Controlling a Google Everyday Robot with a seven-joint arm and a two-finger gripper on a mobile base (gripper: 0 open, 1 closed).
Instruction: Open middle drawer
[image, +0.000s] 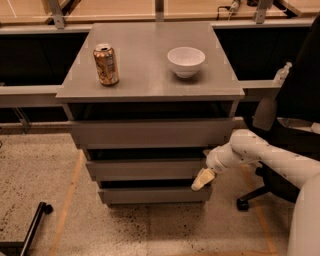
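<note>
The middle drawer (145, 169) is the second of three matte-grey fronts of a low cabinet, with a dark gap above it. It stands roughly flush with the fronts above and below. My gripper (201, 179) reaches in from the right on a white arm (260, 155). Its pale tip sits at the right end of the middle drawer's front, at the lower corner, over the gap to the bottom drawer (152, 195).
A drink can (106, 64) and a white bowl (186, 61) stand on the cabinet top (150, 85). The top drawer (150, 132) is above. A black office chair (295, 125) stands close on the right. A black wheeled leg (30, 225) lies on the floor at lower left.
</note>
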